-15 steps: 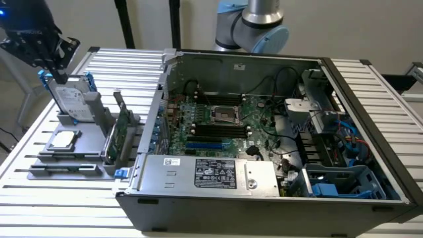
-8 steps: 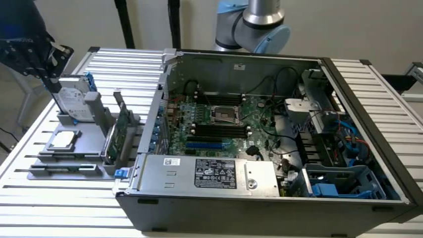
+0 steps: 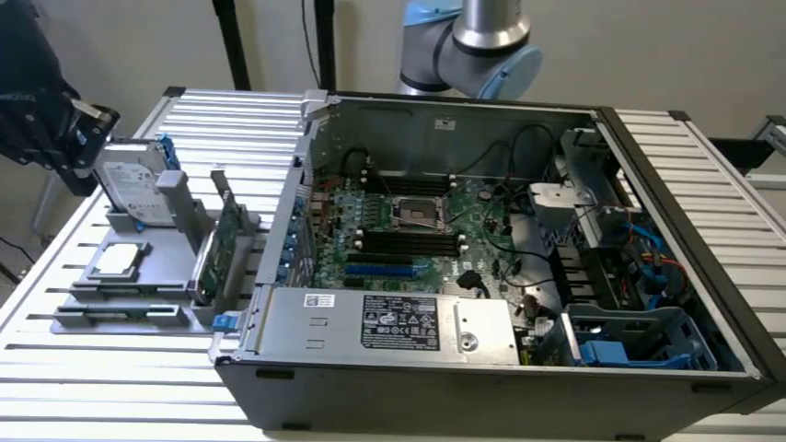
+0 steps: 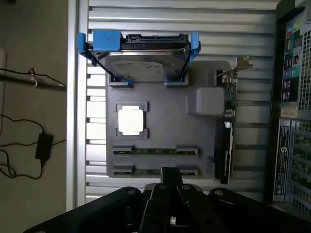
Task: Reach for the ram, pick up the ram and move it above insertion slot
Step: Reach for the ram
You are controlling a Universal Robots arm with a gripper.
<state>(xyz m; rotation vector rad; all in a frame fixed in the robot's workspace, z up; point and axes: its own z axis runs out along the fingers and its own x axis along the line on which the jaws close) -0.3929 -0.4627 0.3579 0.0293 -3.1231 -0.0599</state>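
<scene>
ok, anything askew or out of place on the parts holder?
Nothing stands out. On the grey holder the hard drive sits squarely in its blue bracket, the CPU lies flat in its recess, the ram lies straight in its slot, and the expansion card stands on edge along one side.

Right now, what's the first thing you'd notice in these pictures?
The big open computer case, its green motherboard showing, sits in the exterior view's middle. On the exterior view's left, a grey tray holds a silver hard drive in blue brackets. The gripper hangs over the tray near the ram.
</scene>
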